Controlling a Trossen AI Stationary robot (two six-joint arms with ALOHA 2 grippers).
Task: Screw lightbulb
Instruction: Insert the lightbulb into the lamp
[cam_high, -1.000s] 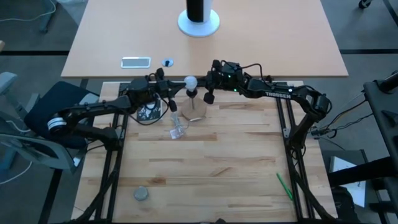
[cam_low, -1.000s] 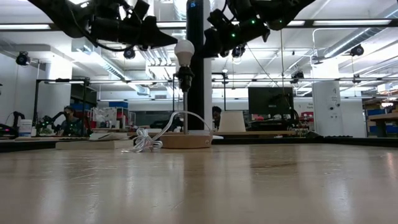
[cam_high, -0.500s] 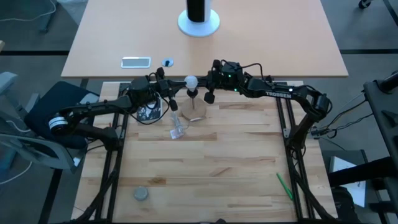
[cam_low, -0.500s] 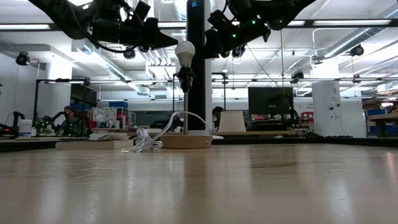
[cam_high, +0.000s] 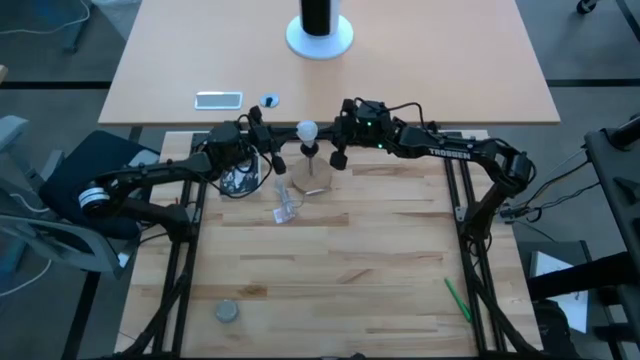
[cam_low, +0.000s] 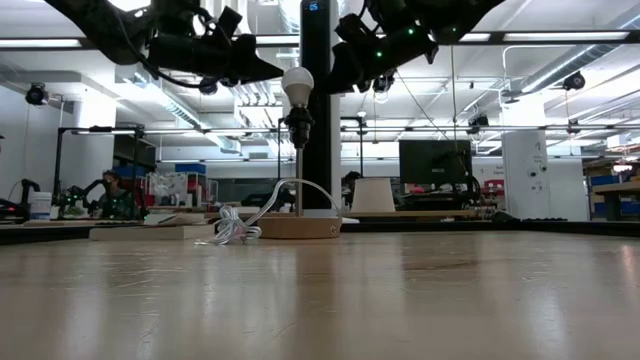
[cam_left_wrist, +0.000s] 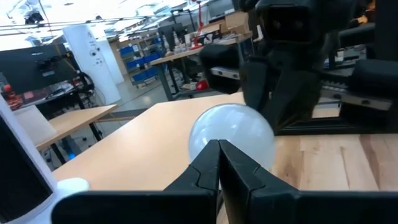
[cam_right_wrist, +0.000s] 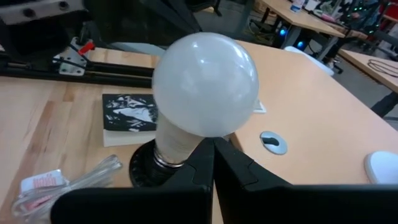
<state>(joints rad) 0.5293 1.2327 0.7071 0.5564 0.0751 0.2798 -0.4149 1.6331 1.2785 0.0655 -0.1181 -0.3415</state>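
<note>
The white frosted lightbulb (cam_high: 306, 130) stands upright with its base in the black socket (cam_right_wrist: 148, 168) of a small lamp on a round wooden base (cam_high: 313, 180). My left gripper (cam_high: 280, 142) is shut, level with the globe (cam_left_wrist: 231, 132) on its left side. My right gripper (cam_high: 333, 140) is shut, just to the right of the globe (cam_right_wrist: 205, 84). In the low view a gap shows between the right gripper (cam_low: 335, 68) and the bulb (cam_low: 297, 85). My left gripper has its shut fingertips (cam_low: 280, 71) right at the left side of the bulb's globe, coming level from the table's left. I cannot tell whether they touch it.
A black-and-white book or box lies beside the lamp base. The lamp's white cord (cam_low: 232, 228) is bunched at its left. A grey disc (cam_high: 227, 312) and a green stick (cam_high: 457, 300) lie near the front edge.
</note>
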